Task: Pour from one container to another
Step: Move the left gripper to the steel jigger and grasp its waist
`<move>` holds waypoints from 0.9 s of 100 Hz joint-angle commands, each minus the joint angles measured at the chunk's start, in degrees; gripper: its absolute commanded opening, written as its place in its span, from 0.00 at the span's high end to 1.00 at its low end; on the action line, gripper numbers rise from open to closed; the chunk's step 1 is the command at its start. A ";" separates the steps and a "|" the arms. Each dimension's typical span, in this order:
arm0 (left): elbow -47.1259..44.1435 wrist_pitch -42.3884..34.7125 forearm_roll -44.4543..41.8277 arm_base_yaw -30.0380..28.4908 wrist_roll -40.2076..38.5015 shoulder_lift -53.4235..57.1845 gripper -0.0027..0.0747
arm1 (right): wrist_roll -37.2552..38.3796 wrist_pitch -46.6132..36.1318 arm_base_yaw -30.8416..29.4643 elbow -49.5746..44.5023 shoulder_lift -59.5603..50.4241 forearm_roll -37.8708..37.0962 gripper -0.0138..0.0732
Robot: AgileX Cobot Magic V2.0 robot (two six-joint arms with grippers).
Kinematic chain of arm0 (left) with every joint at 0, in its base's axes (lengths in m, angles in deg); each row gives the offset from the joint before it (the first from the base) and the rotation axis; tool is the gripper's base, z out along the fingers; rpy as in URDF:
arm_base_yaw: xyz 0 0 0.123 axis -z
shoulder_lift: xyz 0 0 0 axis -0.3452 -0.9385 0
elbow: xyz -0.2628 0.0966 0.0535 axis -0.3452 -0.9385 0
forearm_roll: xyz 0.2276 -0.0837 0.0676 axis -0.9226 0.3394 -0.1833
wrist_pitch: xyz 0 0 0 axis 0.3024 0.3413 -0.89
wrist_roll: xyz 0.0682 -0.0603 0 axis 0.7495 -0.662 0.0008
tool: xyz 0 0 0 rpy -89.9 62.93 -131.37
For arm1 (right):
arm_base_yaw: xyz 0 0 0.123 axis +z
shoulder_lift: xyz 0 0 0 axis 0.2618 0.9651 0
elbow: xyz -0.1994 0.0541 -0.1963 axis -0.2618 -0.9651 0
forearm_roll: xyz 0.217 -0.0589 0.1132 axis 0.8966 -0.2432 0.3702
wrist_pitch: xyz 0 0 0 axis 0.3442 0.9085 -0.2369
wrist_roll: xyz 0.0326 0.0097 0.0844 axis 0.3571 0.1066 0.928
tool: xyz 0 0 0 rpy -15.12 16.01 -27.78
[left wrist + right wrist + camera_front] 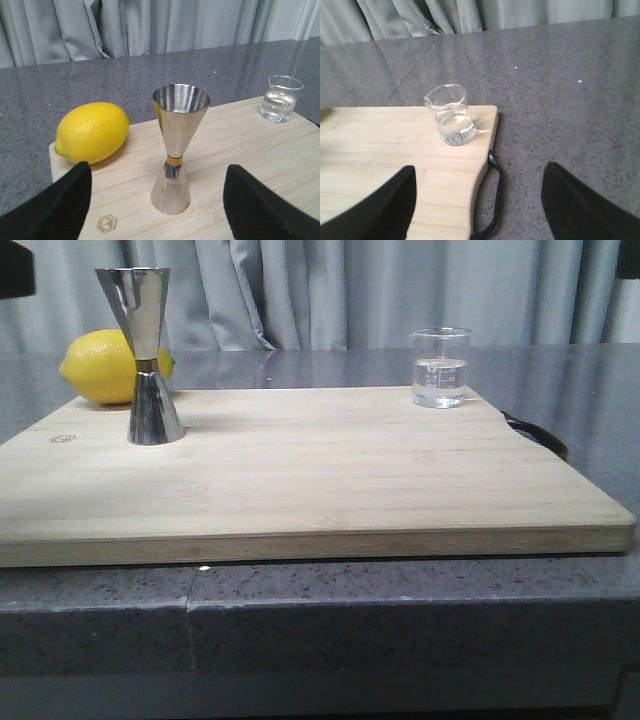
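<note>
My left hand (156,210) hovers with its fingers (55,210) spread wide and holding nothing, pointed at the steel jigger (145,355), which stands upright between them but farther off, on the far left of the wooden board (300,490). A lemon (105,367) lies just behind the jigger at the board's far edge. My right hand (477,210) is likewise spread and empty, facing the glass beaker (440,367). The beaker stands upright at the far right corner of the board, partly filled with clear liquid, well apart from the jigger. The board rests on the grey bench (400,610).
</note>
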State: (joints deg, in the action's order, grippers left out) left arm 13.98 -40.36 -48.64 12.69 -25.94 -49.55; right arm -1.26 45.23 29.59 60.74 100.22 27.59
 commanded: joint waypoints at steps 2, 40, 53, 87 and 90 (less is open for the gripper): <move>2.21 -12.47 -1.05 2.89 -0.02 -4.84 0.30 | -0.72 -8.79 1.32 1.38 2.25 -1.74 0.29; 2.21 -30.41 -1.04 7.07 -3.11 -19.86 0.30 | -0.72 -15.65 2.39 1.38 9.56 -2.25 0.29; 2.21 -34.51 -1.04 7.07 -3.11 -23.60 0.30 | -0.72 -16.65 2.39 1.38 9.94 -2.37 0.29; 2.21 -44.03 -1.04 7.07 -5.14 -31.28 0.30 | -0.72 -18.09 2.39 1.38 9.94 -2.75 0.29; 2.21 -44.67 -1.04 7.07 -5.14 -31.95 0.30 | -0.72 -18.09 2.39 1.38 9.94 -2.75 0.29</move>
State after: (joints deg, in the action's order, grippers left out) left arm 14.58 -77.94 -49.34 19.40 -30.14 -81.33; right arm -1.26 32.08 31.93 60.74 110.55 25.77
